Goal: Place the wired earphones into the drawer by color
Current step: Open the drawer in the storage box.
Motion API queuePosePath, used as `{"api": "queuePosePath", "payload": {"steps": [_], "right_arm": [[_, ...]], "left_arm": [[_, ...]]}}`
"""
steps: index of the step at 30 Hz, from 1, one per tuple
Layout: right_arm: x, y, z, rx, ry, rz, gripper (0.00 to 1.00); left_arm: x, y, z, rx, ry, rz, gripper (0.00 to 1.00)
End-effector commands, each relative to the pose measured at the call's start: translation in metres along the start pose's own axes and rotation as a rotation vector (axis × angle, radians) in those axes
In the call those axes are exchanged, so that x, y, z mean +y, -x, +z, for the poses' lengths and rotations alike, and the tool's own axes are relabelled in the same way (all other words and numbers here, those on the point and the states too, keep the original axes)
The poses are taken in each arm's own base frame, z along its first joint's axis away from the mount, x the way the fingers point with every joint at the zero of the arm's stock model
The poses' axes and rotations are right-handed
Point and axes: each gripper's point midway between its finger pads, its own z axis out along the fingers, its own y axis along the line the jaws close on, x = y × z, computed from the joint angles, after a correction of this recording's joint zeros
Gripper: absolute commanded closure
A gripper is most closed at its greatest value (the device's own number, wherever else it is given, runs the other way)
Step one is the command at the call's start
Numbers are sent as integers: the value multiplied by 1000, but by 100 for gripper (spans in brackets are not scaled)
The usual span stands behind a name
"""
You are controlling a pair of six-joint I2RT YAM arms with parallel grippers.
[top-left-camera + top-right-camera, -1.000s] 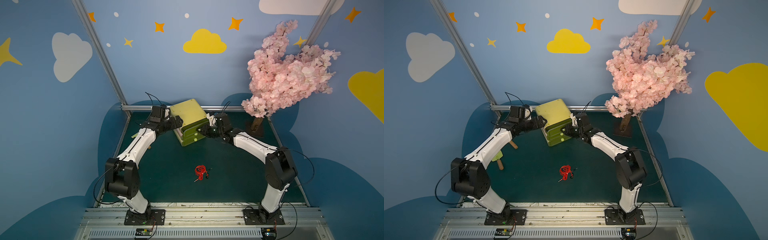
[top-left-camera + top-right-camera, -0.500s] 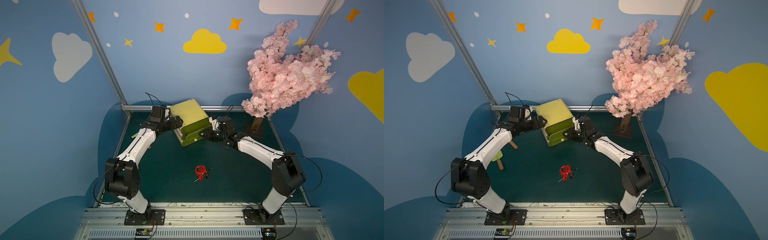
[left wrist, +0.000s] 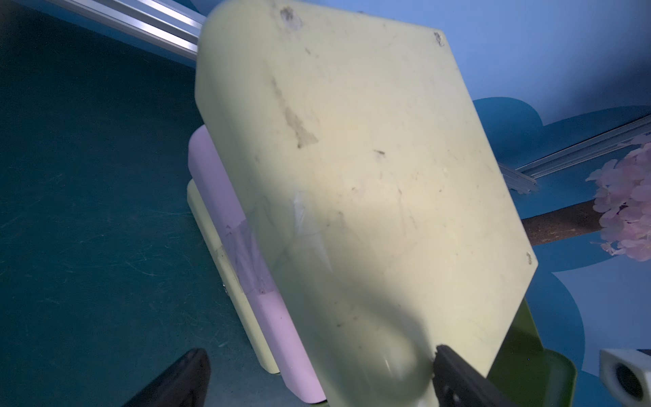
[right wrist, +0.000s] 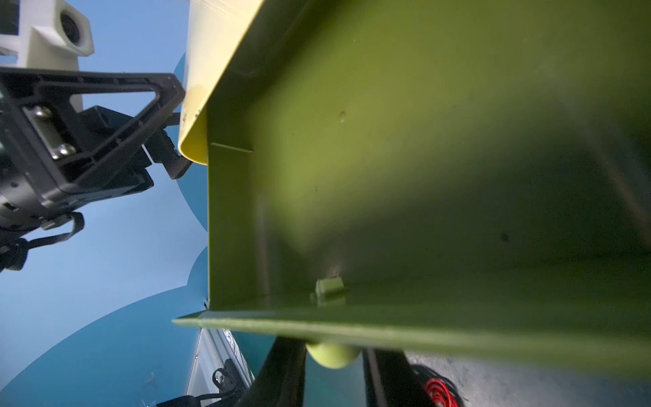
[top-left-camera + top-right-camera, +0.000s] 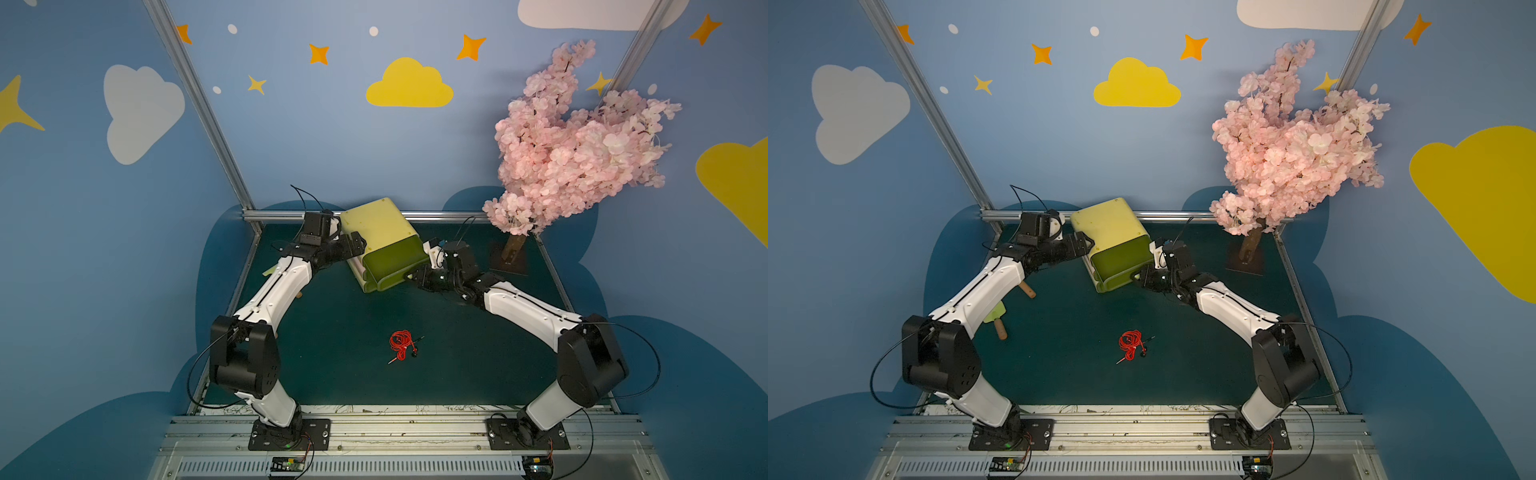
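The green drawer point(image 5: 392, 259) has slid out, its knob point(image 4: 333, 355) pinched in the right claw point(image 5: 415, 276)

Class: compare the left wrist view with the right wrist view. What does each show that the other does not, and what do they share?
Only the left wrist view shows the drawer unit's pink drawer. Only the right wrist view shows the inside of the pulled-out green drawer, the knob between the right gripper's fingers, and the red earphones. Both show the drawer unit and the teal tabletop.
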Motion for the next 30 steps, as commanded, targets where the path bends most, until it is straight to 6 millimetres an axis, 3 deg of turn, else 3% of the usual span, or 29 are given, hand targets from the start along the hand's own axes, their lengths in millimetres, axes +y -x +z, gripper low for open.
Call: {"api": "queuePosePath", "payload": {"steps": [1, 13, 18, 24, 26, 27, 30], "right_arm": [[-6, -5, -13, -4, -29, 2, 75], [-12, -13, -20, -6, -38, 4, 71], [-8, -9, -23, -12, -22, -4, 49], [-11, -8, -31, -13, -17, -8, 33], [-12, -11, -35, -10, -20, -20, 18], [-12, -12, -38, -9, -22, -30, 4], [-16, -22, -45, -1, -27, -55, 2]], "left_arm": [[9, -11, 2, 30, 31, -9, 0], [9, -11, 1, 29, 30, -13, 0], [6, -9, -2, 21, 18, -15, 0], [-1, -2, -15, -7, 6, -11, 0], [-4, 1, -21, -20, 1, -10, 0], [-6, 2, -26, -28, -2, -8, 0], [-9, 3, -40, -58, -8, -4, 0]]}}
